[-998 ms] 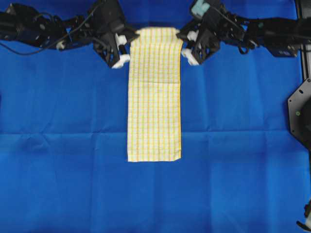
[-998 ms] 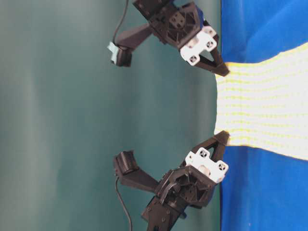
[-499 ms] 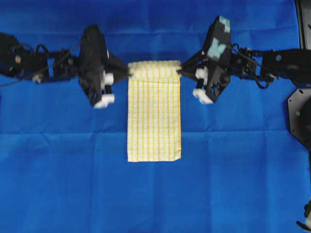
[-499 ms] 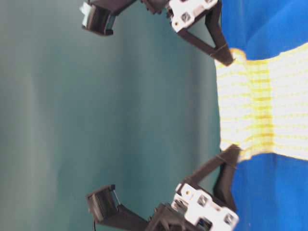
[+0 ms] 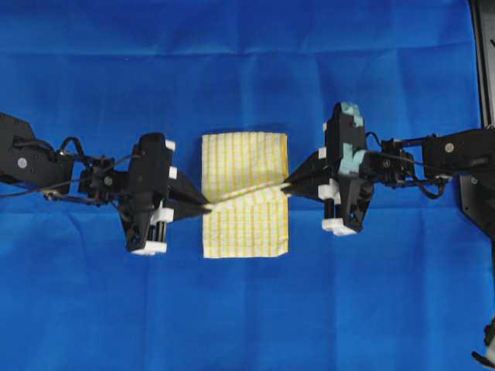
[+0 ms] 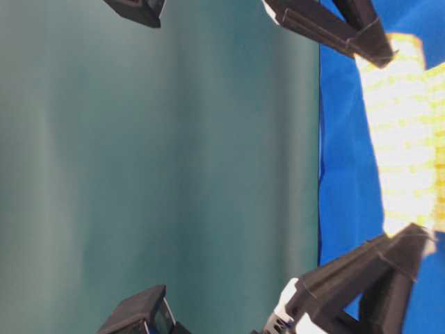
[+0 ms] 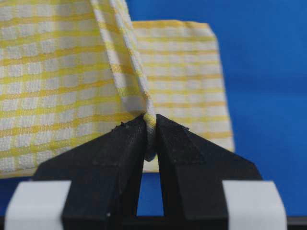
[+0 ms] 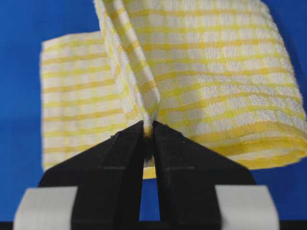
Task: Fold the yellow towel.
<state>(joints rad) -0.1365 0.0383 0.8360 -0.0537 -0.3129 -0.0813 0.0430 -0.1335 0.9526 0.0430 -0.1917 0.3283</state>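
Since the earlier frames, both arms had carried the far edge of the yellow towel toward the near edge, so the long strip had become a much shorter, doubled shape lying on the blue cloth. The held edge was then about halfway over the lower layer.

On the left side, the left gripper was closed tightly on one corner of the lifted edge. In the left wrist view the two black fingers pinched a thin fold of the towel between them, with almost no gap. The lower layer lay flat beyond the fingertips, and the corner itself was hidden inside the jaws.

Between the two grippers the held edge stretched as a thin slanted line across the towel, a little above the layer below.

On the right side, the right gripper was also clamped on the opposite corner. The right wrist view showed the fingers squeezing the cloth, with a rolled fold of it bulging just beyond the tips.

In the table-level view the picture was blurred. Only dark finger parts of both grippers and a bright part of the towel were seen, and the arms were cut off by the frame.
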